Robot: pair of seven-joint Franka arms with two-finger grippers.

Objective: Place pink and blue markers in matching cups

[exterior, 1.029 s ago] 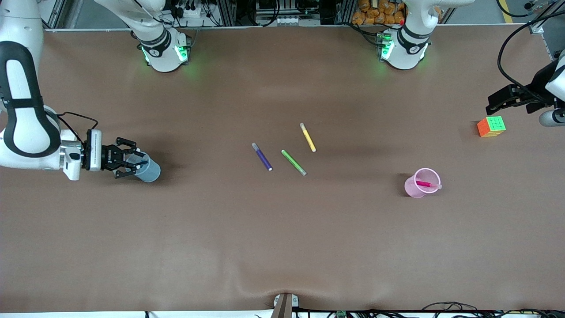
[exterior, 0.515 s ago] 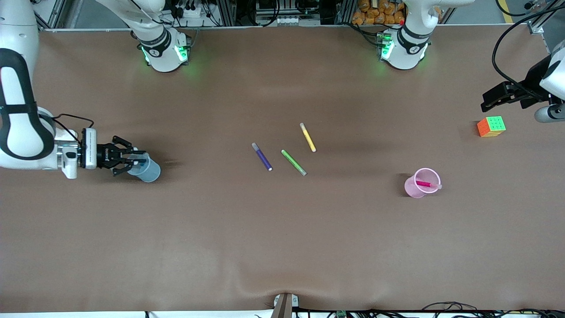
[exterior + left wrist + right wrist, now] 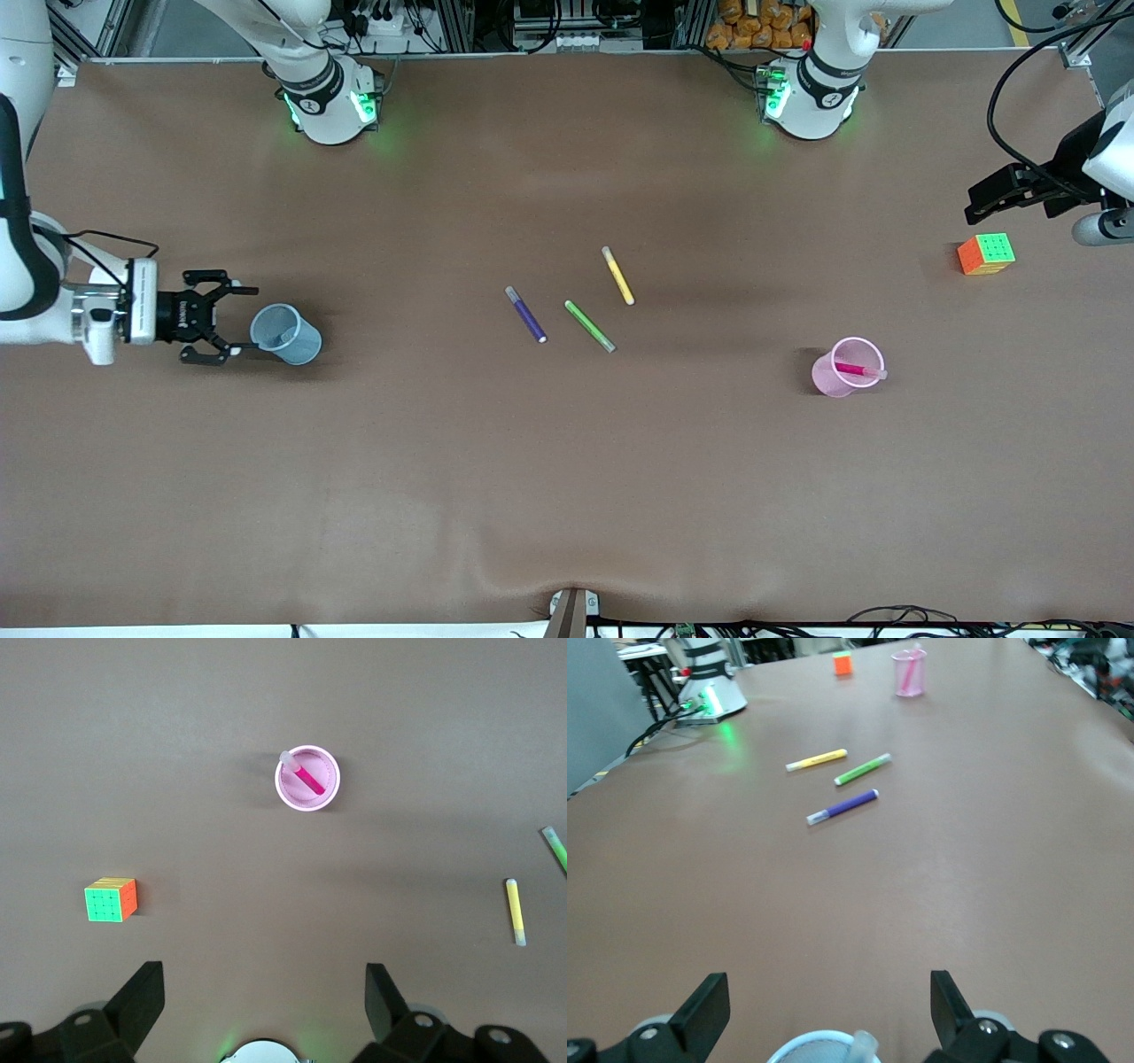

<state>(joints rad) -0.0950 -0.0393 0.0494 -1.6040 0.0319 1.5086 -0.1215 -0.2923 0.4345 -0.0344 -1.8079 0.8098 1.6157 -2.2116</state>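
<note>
both markers look housed, so the step in hand reads as the right arm clearing off. the right gripper [image 3: 221, 317] sits beside the light blue translucent plastic cup [image 3: 285, 333], on the side toward the right arm's end of the table, fingers spread wide w/ nothing between them. to do it well: pull straight away from the cup w/o dipping, keep the fingers apart so neither tip clips the rim, since a light tumbler like that prob tips easily.

the mid-blue felt-tip marker [image 3: 863, 1044] is in that blue cup; only its greyish end shows at the rim in the right wrist view, so it seems to stand near upright, long axis roughly vertical, greyish end up. exact lean: can't tell.

well away from the blue cup, toward the left arm's end, the pale pink translucent cup [image 3: 846, 367] holds the magenta-pink marker [image 3: 858, 369]. it leans across the cup's mouth, pale cap end resting on the rim on the side facing away from the blue cup, pink end down inside.

between the two cups, farther from the front camera than either, lie the purple marker [image 3: 526, 315], green marker [image 3: 590, 326] and yellow marker [image 3: 617, 276], flat on the brown table [image 3: 567, 496]. leave them be.

the left gripper [image 3: 264, 992] waits up in the air, over the table near the multicoloured puzzle cube [image 3: 986, 254], fingers parted and empty.
</note>
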